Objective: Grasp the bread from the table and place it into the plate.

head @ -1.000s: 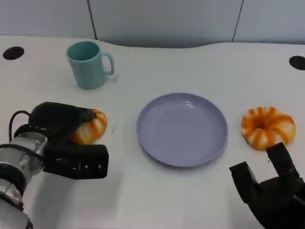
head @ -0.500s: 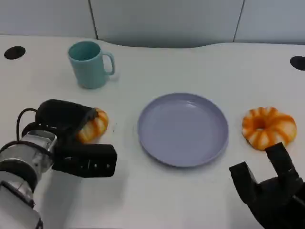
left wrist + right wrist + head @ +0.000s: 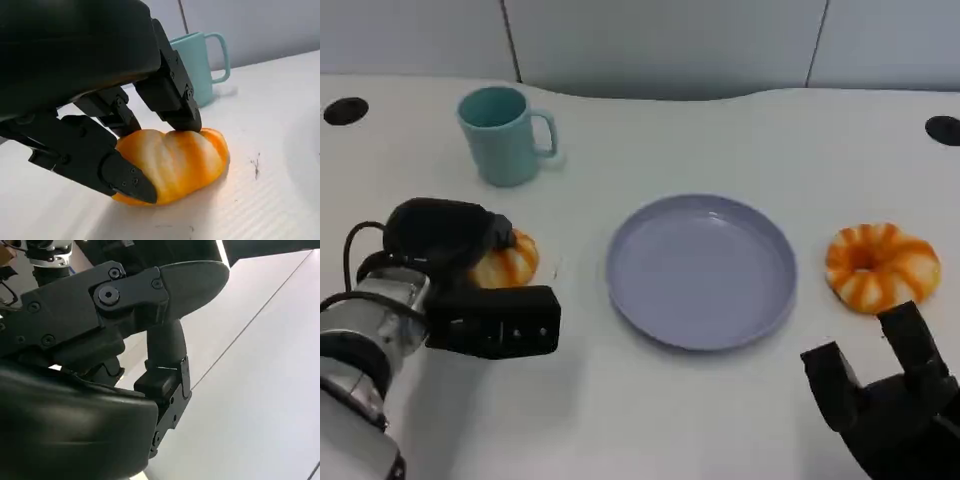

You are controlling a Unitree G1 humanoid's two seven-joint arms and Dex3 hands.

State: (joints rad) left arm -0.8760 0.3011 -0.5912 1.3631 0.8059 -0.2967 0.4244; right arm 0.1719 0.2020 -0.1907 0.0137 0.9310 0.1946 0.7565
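Note:
An orange-and-white striped bread (image 3: 510, 262) lies on the white table left of the lilac plate (image 3: 700, 270). My left hand (image 3: 445, 240) covers its left side and grips it. In the left wrist view the fingers (image 3: 175, 100) press on the top of the bread (image 3: 175, 160) while the thumb (image 3: 120, 177) wraps its near side; the bread still rests on the table. A ring-shaped striped bread (image 3: 880, 265) sits right of the plate. My right hand (image 3: 880, 400) hovers just in front of it, fingers apart and holding nothing, and appears as well in the right wrist view (image 3: 125, 340).
A teal mug (image 3: 505, 135) stands behind the left hand, handle to the right, and is seen close behind the bread in the left wrist view (image 3: 200, 60). Dark holes (image 3: 344, 110) (image 3: 942, 129) mark the table's far corners.
My left hand has settled further over the striped bread, hiding more of it. The right hand, plate, mug and ring bread have stayed put.

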